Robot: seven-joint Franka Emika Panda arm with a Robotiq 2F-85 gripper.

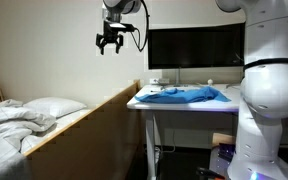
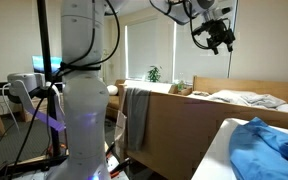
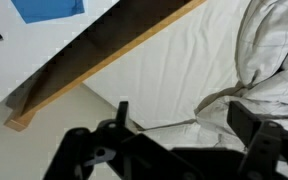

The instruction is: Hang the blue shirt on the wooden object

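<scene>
In both exterior views the gripper (image 1: 109,42) (image 2: 216,36) hung high near the top of the frame. Its jaws were apart and pointing down, holding nothing and touching nothing. In the wrist view the jaws appeared as dark shapes along the bottom edge, with a wide gap between them and white bedding visible through it.

Open air surrounded the gripper on every side. Below it, a long wooden board (image 1: 94,112) formed the side of a bed (image 1: 44,108) and stood just beside the white table (image 1: 144,103). In the wrist view the board (image 3: 104,60) crossed the frame diagonally from lower left to upper right. The table (image 3: 14,50) lay on its upper-left side and a rumpled white duvet (image 3: 274,50) lay at the right. In an exterior view a grey cloth (image 2: 136,115) was draped over one end of the board (image 2: 184,120), and the rest of the board's top edge was bare.

The blue shirt (image 1: 184,95) lay on the table at centre right of the frame, well below the gripper and apart from it. It was bright blue, spread low and rumpled into soft folds. It filled the lower right corner of an exterior view (image 2: 269,150) and showed as a flat blue patch at the top left of the wrist view (image 3: 49,8). A dark monitor (image 1: 194,45) stood behind the table, and the robot's white body (image 1: 269,90) filled the right edge.
</scene>
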